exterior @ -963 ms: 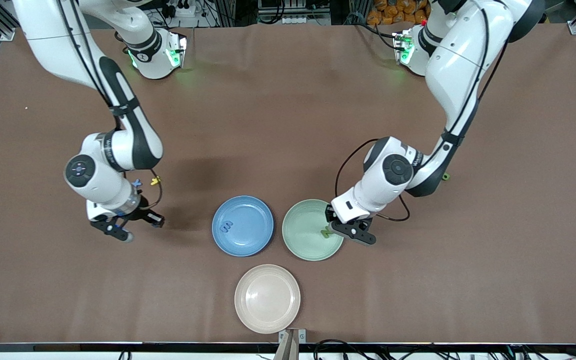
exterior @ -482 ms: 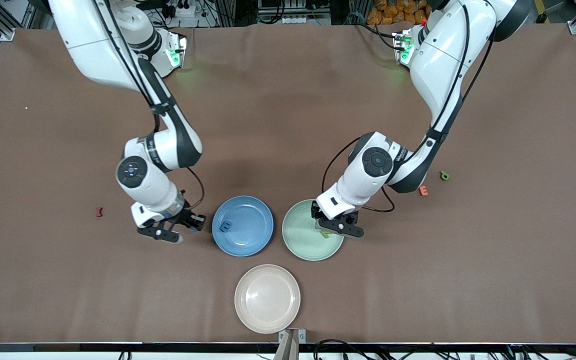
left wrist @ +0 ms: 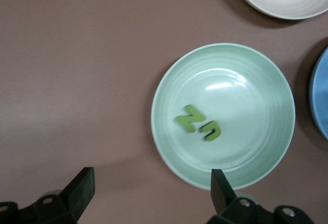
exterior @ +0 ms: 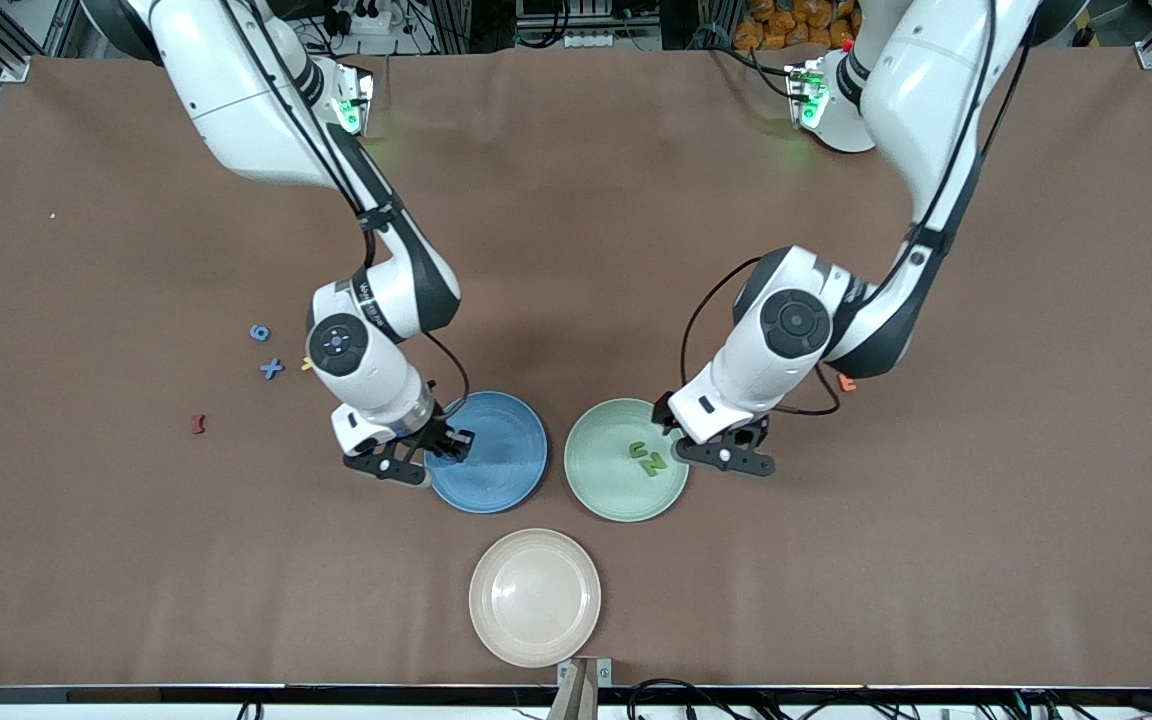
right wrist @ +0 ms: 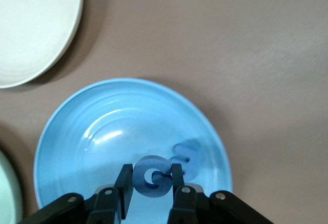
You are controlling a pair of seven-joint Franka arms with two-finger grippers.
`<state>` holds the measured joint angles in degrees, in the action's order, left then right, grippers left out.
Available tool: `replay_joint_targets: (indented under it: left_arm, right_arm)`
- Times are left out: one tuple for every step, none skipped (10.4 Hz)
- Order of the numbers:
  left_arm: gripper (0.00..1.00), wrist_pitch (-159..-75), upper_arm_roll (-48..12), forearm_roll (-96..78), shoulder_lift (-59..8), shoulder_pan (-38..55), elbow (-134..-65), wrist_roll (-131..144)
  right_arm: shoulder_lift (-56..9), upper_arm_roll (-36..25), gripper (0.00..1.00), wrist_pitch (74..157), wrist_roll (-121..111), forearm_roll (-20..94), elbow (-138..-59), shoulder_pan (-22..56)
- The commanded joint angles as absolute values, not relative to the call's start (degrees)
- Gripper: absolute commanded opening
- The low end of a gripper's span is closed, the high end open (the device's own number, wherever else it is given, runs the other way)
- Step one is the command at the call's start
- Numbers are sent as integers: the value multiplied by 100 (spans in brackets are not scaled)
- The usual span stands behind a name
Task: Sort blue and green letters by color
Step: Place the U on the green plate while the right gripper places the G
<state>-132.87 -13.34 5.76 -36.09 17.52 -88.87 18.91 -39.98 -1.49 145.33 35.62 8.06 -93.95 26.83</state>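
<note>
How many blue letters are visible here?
4. The 9 and the X lie on the table toward the right arm's end; the G is gripped in the right pincer over the blue plate; a fourth letter lies in that plate. Arms may hide others.

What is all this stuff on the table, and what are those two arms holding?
Blue plate: one, under the right tool.
Blue letter: one, lying in the blue plate.
Green plate: one, beside the blue plate.
Green letters U and N: two, in the green plate.
Cream plate: one, nearest the front camera.
Blue 6 and X: two, on the table toward the right arm's end.
Dark red letter: one, same end.
Orange letter: one, partly hidden by the left arm.
Right tool: shut on a blue G.
Left tool: open, at the green plate's edge.
</note>
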Motion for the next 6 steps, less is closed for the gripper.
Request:
replay_joint_targets:
  left_arm:
    - [100,-12186,-1318,852,-2920,1400,-9070,1864]
    - [100,-11686,-1353,853,-2727,1180,-9088,1846]
    - [100,-11280,-1380,853,-2568,1082,-9166,1854]
    - [100,-11181,-1371,844,-2358,1064,-9463,1854]
    - [100,-11180,-1371,852,-2147,889,-9762,1854]
    - [100,-11180,-1380,853,-1979,705,-10034,1854]
  right_arm:
    - [-4140,-123,99,14502,4425,791,-9167,2821]
    - [-4131,-123,100,14485,4508,774,-9176,2813]
    - [-4079,-123,100,14432,4448,756,-9193,2760]
    - [-4026,-132,100,14301,4143,747,-9228,2690]
    - [-3921,-132,100,13882,3792,747,-9229,2542]
    - [-3746,-132,100,13469,3353,738,-9237,2323]
